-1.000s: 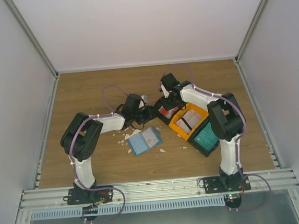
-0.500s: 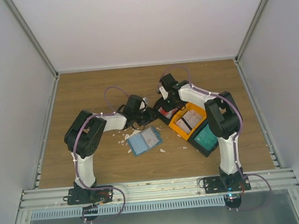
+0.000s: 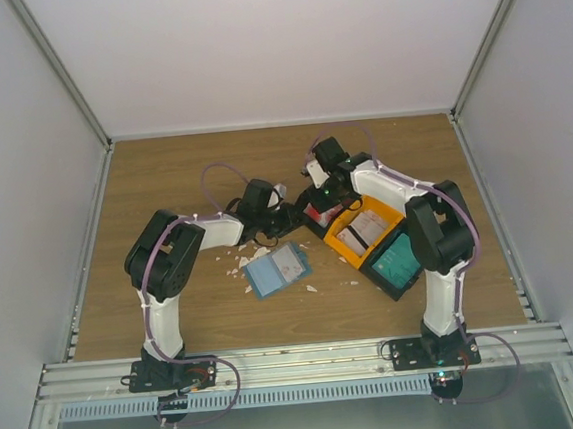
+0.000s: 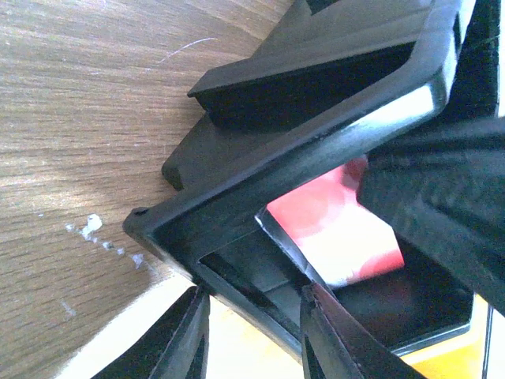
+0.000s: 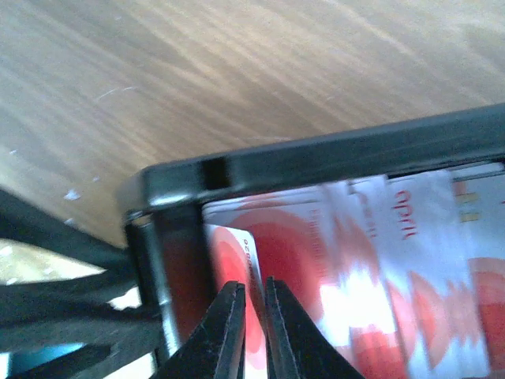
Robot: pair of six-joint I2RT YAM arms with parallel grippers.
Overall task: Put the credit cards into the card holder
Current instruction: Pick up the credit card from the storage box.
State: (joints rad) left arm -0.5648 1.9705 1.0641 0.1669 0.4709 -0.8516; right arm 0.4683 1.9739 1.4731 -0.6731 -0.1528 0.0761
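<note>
The blue-teal card holder [image 3: 276, 269] lies open on the table, apart from both grippers. A black tray [image 3: 314, 215] holds red-and-white credit cards [image 5: 347, 260]. My right gripper [image 5: 254, 324] is inside this tray, shut on the raised edge of one red-and-white card [image 5: 235, 260]. It shows in the top view [image 3: 321, 197] too. My left gripper [image 4: 252, 332] is open, its fingers on either side of the tray's corner rim [image 4: 237, 197]. A red-and-white card [image 4: 335, 229] shows beyond the rim. In the top view the left gripper [image 3: 285, 215] is at the tray's left side.
An orange tray [image 3: 341, 240] with whitish cards and a black tray [image 3: 380, 275] with teal-green cards sit to the right of the first tray. Torn white scraps [image 3: 243, 263] lie around the card holder. White walls enclose the table.
The right arm has shifted slightly right and its gripper has risen slightly in the black tray. The left arm's elbow has edged right. The card holder has not moved.
</note>
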